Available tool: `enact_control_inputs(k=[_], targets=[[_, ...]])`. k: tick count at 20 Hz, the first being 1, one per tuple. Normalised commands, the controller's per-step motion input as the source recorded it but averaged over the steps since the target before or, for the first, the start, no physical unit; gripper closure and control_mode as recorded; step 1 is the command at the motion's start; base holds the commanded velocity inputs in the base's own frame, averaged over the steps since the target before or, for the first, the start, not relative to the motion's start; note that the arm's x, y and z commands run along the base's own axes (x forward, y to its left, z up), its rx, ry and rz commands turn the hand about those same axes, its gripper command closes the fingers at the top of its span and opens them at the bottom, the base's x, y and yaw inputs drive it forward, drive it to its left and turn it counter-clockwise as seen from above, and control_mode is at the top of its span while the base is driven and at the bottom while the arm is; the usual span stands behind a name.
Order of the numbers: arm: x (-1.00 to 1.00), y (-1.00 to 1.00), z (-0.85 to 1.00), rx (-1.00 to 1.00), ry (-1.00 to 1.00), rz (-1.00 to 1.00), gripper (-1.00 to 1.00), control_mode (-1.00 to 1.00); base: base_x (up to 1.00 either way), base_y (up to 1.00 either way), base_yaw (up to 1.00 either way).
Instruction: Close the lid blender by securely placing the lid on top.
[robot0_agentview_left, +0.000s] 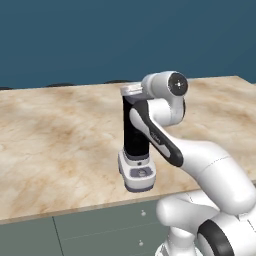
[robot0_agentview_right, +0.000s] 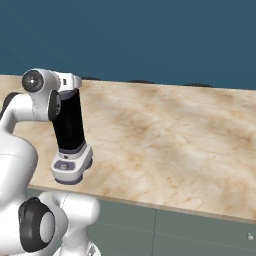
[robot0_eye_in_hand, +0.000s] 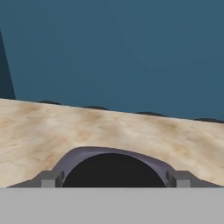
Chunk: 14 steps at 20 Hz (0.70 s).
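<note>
Right up against my hand camera, two small grey fingertips (robot0_eye_in_hand: 48, 178) sit well apart at the bottom edge, with the grey lid (robot0_eye_in_hand: 114, 153) and its dark round knob spanning the space between them; the grey band cuts off the contact points, so I cannot tell whether the jaws are clenched on the lid or merely flanking it. From the left base camera, the gripper (robot0_agentview_left: 137, 90) is mostly hidden behind the arm's wrist, and I make out just a pale sliver of lid (robot0_agentview_left: 131, 89) sitting at the top of the blender (robot0_agentview_left: 136, 145). From the right base camera, the wrist covers that top corner as well, with the hand (robot0_agentview_right: 70, 81) meeting the jar's upper edge, so I cannot confirm whether the lid is fully seated. Standing upright near the front edge of the marble counter (robot0_agentview_right: 175, 140), the blender (robot0_agentview_right: 70, 137) shows its black jar on a light base with a round dial panel. No brand, label or readable writing shows on it at this resolution. Behind the counter stands a plain blue wall (robot0_eye_in_hand: 131, 52).
</note>
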Motion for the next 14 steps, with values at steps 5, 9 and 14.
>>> enact_control_inputs(k=[5,9,14], targets=[[0.0,-0.01,-0.14,-0.11,0.0,0.0,1.0,-1.0,0.0,0.0,0.0],[0.0,0.0,-0.43,-0.09,0.0,0.0,1.0,-1.0,0.0,0.0,0.0],[0.0,0.0,-0.29,0.0,0.0,0.0,1.0,-1.0,0.0,0.0,0.0]])
